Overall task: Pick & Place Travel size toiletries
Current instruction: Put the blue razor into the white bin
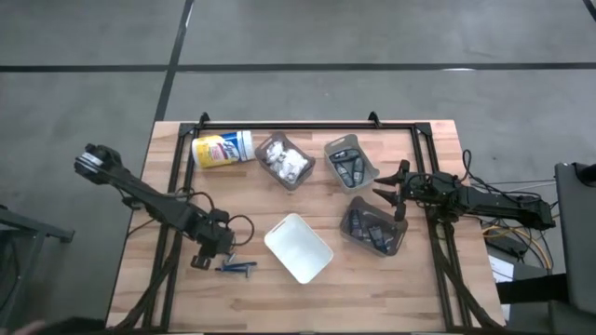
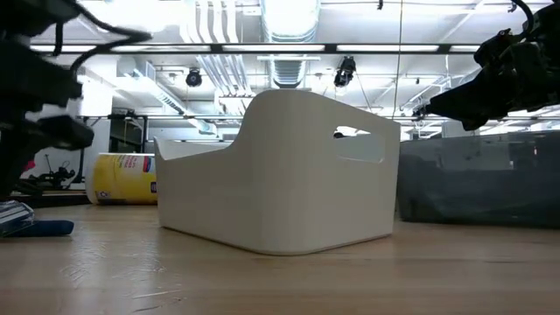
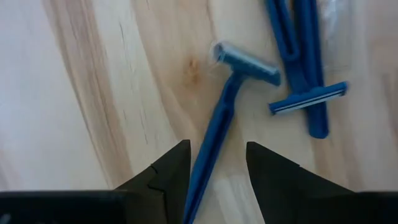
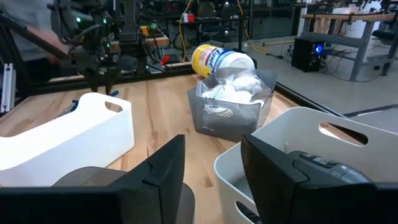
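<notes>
Currently left gripper (image 3: 216, 163) sits low over the table (image 1: 372, 288), fingers apart, straddling the handle of a blue razor (image 3: 227, 99); handle end is hidden under the wrist. Two more razors (image 3: 308, 68) lie just beside it, cut off at the frame edge. Right gripper (image 4: 211, 165) hangs open above a smoky bin (image 1: 351, 163); its contents are hard to make out. White bin (image 1: 298, 247) is mid-table.
</notes>
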Controlling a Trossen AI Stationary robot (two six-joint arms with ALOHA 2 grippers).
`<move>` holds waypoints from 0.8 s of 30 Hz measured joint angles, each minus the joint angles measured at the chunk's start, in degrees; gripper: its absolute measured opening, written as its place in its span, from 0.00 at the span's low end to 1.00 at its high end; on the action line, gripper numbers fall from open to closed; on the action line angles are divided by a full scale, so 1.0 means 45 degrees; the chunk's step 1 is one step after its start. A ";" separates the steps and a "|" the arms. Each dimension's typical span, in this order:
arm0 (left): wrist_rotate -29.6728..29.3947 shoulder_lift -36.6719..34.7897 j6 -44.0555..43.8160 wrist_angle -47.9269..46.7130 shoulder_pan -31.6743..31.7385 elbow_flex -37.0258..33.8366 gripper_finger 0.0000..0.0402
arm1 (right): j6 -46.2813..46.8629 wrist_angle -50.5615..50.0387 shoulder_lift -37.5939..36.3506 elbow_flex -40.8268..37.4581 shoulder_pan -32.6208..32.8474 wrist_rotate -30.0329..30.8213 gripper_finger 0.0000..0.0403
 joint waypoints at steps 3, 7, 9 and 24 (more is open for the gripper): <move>-0.0039 0.0005 -0.0085 0.0567 0.0000 -0.0649 0.40 | -0.0009 0.0000 0.0005 0.0000 -0.0001 0.0003 0.40; -0.0415 -0.0024 -0.0249 0.0860 -0.0015 -0.1170 0.40 | -0.0035 0.0000 0.0005 0.0000 0.0000 -0.0001 0.43; -0.0542 -0.0024 -0.0332 0.0919 -0.0015 -0.1339 0.39 | 0.0007 0.0000 0.0005 0.0000 -0.0001 0.0000 0.44; -0.1566 -0.0005 -0.0802 0.0987 0.0005 -0.1475 0.05 | 0.0007 0.0000 0.0005 0.0000 0.0000 0.0001 0.49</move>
